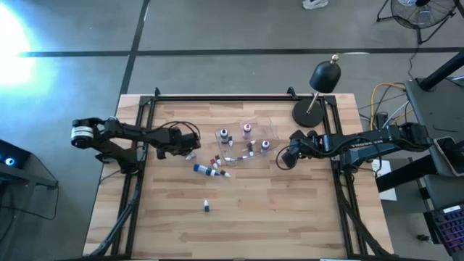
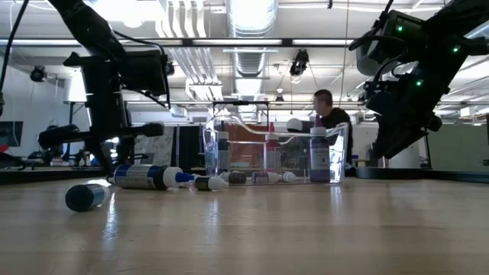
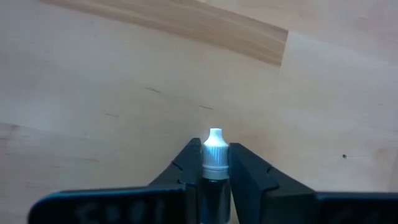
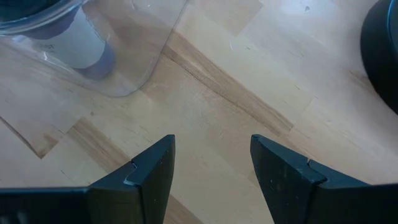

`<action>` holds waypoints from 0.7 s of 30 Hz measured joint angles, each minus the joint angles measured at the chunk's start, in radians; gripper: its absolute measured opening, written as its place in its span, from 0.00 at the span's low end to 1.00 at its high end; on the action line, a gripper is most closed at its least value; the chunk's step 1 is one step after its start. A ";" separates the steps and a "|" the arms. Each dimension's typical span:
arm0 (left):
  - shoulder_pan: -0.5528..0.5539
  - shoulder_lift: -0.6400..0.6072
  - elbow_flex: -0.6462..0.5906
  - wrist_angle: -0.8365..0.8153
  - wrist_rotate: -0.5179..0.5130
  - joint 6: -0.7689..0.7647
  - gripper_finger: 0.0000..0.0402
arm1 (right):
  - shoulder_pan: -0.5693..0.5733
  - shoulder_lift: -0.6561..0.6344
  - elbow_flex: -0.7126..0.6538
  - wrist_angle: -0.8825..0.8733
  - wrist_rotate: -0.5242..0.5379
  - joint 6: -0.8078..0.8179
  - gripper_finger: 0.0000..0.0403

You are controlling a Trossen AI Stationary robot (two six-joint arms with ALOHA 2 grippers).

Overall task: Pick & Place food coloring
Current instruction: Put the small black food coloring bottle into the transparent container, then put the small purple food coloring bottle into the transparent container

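In the left wrist view a tiny food coloring bottle (image 3: 214, 148) with a white ribbed cap stands between the fingers of my left gripper (image 3: 214, 169), which is shut on it left of the clear tray (image 1: 239, 145). Several more bottles lie loose on the wood (image 1: 211, 170), and some stand upright in the tray (image 1: 246, 129). One small bottle (image 1: 207, 206) lies alone nearer the front edge. My right gripper (image 1: 284, 161) hovers open just right of the tray, with nothing between its fingers (image 4: 152, 174). My left gripper pinches the bottle between its two fingers, on the dark body just below the white cap (image 3: 214, 182). The cap end (image 3: 214, 138) sticks out past the fingertips, so the bottle lies along the fingers. They slant steeply down toward the table. Whether the bottle is clear of the wood I cannot tell.
A black dome-headed lamp (image 1: 319, 83) on a round base stands at the far right; its base edge shows in the right wrist view (image 4: 382, 56). A dark metal frame (image 1: 217, 96) borders the table. Bare wood lies toward the near edge (image 1: 275, 225). A person (image 2: 330, 114) sits beyond the table.
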 joint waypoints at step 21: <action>-0.064 0.086 0.551 0.250 -0.075 0.850 0.14 | 0.000 0.000 0.000 0.007 -0.021 0.000 0.50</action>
